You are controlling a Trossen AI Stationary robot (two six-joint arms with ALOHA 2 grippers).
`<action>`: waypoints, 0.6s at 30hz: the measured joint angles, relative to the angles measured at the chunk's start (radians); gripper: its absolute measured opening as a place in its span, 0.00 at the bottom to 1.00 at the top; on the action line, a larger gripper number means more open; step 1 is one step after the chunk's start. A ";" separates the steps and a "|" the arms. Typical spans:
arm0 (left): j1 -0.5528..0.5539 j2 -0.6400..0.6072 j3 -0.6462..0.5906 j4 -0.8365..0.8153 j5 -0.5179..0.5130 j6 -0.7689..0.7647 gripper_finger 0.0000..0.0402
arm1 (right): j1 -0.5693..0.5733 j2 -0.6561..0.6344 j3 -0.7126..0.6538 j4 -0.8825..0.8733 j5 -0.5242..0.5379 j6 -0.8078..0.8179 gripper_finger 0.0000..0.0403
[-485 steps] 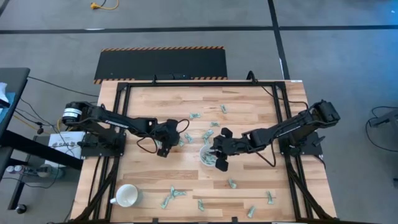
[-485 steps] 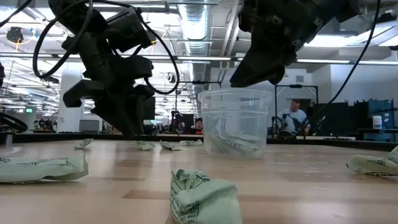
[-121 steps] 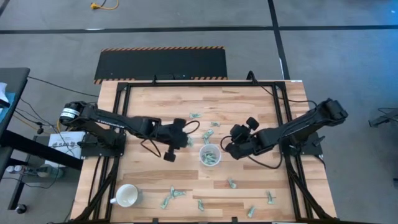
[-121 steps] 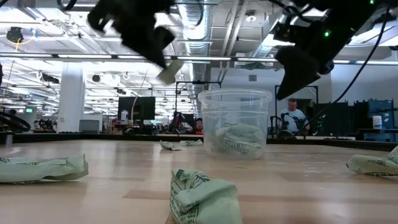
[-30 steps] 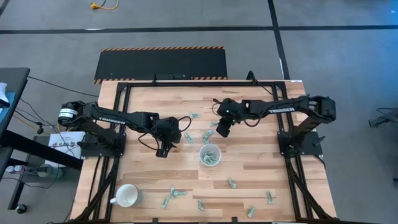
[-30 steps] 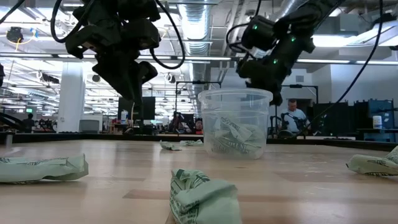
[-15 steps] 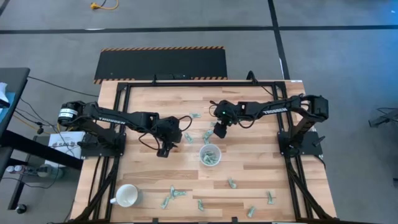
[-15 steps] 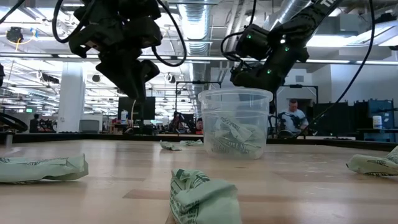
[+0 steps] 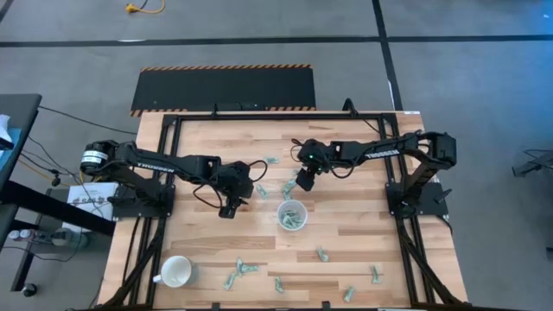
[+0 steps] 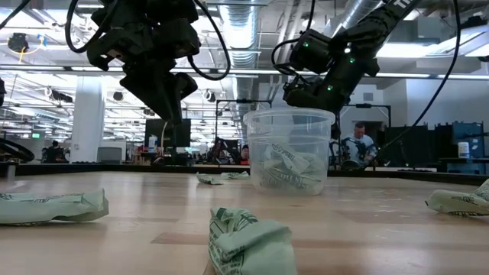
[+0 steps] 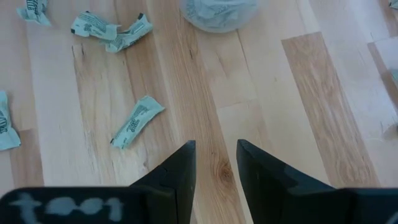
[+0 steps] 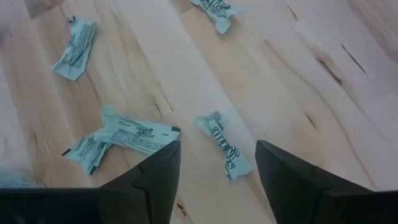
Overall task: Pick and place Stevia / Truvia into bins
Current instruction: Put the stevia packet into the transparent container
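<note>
Pale green and white Stevia sachets lie flat and scattered on the wooden table, among them one at the far middle and a pair under my right gripper. The clear plastic cup stands at the table's middle with several sachets inside. My left gripper hovers to the cup's left, slightly open and empty, with one sachet beside it. My right gripper hovers just beyond the cup's far side, open and empty, over several sachets.
A white handled mug stands at the near left corner. More sachets lie along the near edge and close to the low camera. A black frame borders the table.
My right gripper has gone a little toward the table's left and near edges, closer to the sachets beyond the cup, and has opened wider.
</note>
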 joint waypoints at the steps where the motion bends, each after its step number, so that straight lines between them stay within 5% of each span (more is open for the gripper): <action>1: 0.000 0.000 0.000 0.001 0.000 0.000 0.26 | 0.000 0.000 0.000 0.000 0.000 -0.001 0.48; 18: 0.000 0.000 0.000 0.004 0.000 0.000 0.26 | 0.050 0.000 0.000 0.002 0.001 -0.001 0.40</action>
